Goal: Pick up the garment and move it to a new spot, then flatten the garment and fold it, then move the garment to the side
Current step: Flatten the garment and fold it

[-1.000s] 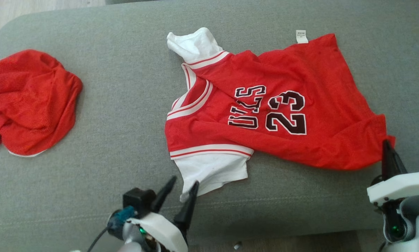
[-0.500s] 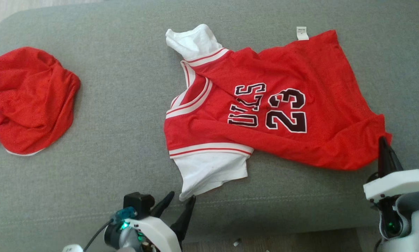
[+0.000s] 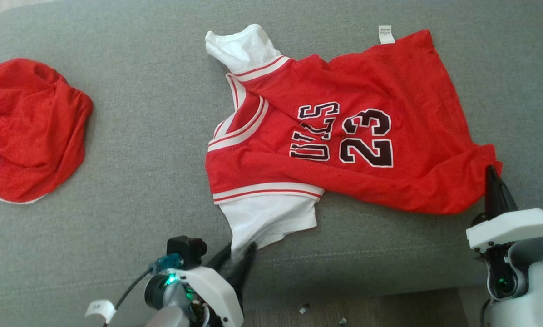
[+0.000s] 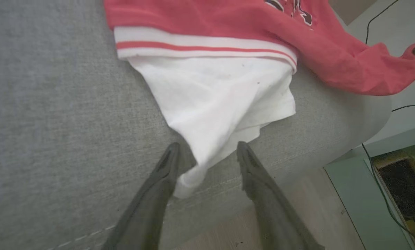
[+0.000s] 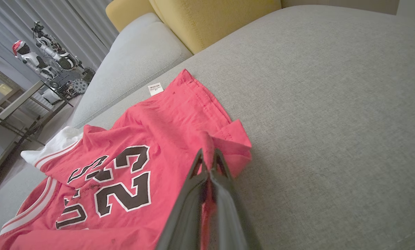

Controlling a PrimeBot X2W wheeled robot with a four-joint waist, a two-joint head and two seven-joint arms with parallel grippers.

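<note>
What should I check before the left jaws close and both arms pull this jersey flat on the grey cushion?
1. Right jaws shut on jersey hem corner: ok.
2. White sleeve tip between left jaws: ok.
3. Left jaws closed on it: not ok, open.
4. Jersey lying flat: not ok, wrinkled.
5. Other red garment apart from jersey: ok.
6. Both sleeve layers between left jaws: cannot tell.

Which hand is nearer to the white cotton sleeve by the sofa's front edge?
Left. The left hand straddles the white sleeve's tip; the right hand pinches the red jersey's far corner.
</note>
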